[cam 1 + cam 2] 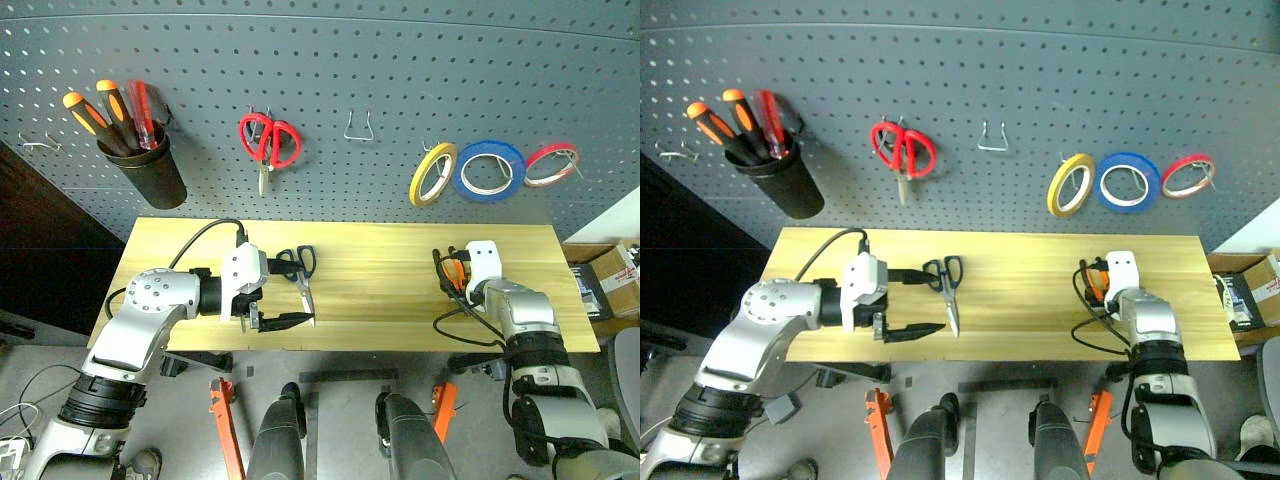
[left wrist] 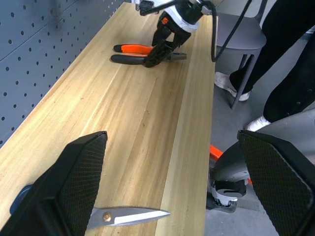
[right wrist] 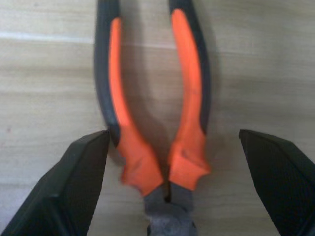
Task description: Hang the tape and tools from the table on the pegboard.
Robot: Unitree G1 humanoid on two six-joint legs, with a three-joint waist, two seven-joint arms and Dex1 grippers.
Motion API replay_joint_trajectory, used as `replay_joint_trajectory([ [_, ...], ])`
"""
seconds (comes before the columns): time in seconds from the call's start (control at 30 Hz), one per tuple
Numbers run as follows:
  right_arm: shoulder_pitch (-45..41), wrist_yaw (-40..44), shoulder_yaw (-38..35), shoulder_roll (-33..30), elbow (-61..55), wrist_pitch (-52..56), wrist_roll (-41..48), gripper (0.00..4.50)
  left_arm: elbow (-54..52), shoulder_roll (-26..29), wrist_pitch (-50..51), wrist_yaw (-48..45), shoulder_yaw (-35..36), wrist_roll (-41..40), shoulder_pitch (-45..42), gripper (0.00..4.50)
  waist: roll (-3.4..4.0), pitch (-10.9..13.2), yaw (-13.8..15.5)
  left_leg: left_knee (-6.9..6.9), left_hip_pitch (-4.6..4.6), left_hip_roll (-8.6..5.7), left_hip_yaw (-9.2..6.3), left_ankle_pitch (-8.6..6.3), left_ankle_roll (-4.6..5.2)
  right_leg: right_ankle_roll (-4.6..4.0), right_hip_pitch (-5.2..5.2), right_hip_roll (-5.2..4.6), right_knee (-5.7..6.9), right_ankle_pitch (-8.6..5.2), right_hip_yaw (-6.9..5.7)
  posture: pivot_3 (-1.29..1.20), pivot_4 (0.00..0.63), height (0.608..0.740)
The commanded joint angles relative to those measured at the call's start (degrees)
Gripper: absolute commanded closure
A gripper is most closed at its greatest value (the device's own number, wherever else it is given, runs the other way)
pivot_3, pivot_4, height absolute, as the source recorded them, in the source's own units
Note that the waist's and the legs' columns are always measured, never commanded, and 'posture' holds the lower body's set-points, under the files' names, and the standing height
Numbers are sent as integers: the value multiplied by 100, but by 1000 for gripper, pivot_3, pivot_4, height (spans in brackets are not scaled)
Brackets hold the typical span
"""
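One pliers between wide right gripper; one scissors beside wide left gripper.

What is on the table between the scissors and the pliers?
Nothing: from the scissors to the pliers the table is bare wood, shown best in the left wrist view.

The room is evenly and brightly lit from above, with no hard glare. Soft shadows fall under the pegboard hooks and the hanging tape rings. The head views bow at the edges, curving the desk. Close up, the pliers look soft and blurred, their shadow faint on the wood; the left wrist view stays crisp.
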Motion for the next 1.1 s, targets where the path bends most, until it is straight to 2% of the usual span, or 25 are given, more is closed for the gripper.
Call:
replay_joint_trajectory([
  [0.03,-132,245,-24,-160,310,273,202,196,-173,-24,-38,17,96,-76,28,0,-1,-1,-2,3,1,0,0,1,1,1,1,0,1,0,1,-80,267,740],
  [0.1,-163,367,58,-159,344,387,272,622,-147,-41,-51,29,106,-73,38,0,-6,-6,-2,9,1,1,-1,2,3,2,2,0,6,0,1,-84,265,740],
  [0.27,-266,612,332,-170,615,24,250,2270,-86,-114,21,107,176,-130,53,0,-41,-40,-4,12,2,2,-2,3,3,0,3,2,8,1,1,-82,266,740],
  [0.3,-298,656,392,-181,704,-85,230,2358,-71,-117,11,108,178,-123,59,0,-46,-44,-14,13,2,2,-2,3,4,0,3,2,8,1,1,-79,267,740],
  [0.5,-446,720,579,-239,1140,-485,158,2357,-92,-110,26,175,218,-129,131,0,-58,-55,-54,28,3,6,-2,3,4,3,7,5,13,3,2,-68,264,740],
  [0.57,-315,714,554,-247,723,-361,236,2358,-114,-124,124,345,384,-195,232,0,-57,-55,-54,33,3,7,-3,3,4,6,9,5,12,5,2,-67,262,740],
  [0.63,50,628,573,-279,-277,-268,238,2358,-215,-95,195,552,650,-250,467,0,-56,-56,-42,34,1,7,-3,3,3,7,6,5,13,6,4,-67,262,740],
  [0.73,888,483,535,-98,-2606,289,476,2358,-598,-83,587,842,1144,-603,950,0,-51,-55,-16,25,-7,8,-2,2,3,-5,-6,5,18,9,6,-59,270,740],
  [0.87,2146,284,959,293,-5191,620,601,2358,-1135,-33,1146,1062,1667,-1112,1506,0,-50,-56,0,-5,-6,10,-8,1,1,-7,-14,6,16,4,2,-57,279,740],
  [0.97,2745,30,1457,534,-6328,339,443,2358,-1462,-123,1489,1396,2030,-1495,1645,0,-49,-57,24,-12,1,11,-13,0,0,-1,-11,8,14,-16,-3,-43,279,740],
  [1.03,2767,-151,1896,678,-6862,-106,237,2358,-1626,-237,1677,1699,2302,-1785,1631,0,-48,-56,41,-9,1,12,-11,0,-1,4,-9,6,5,-21,-2,-39,279,740],
  [1.1,2390,-439,2172,1010,-7025,-460,63,2358,-1690,-344,1531,1938,2488,-1773,1593,0,-49,-57,32,-4,0,10,-6,-1,-3,-26,-9,-2,-10,-17,1,-21,274,740],
])
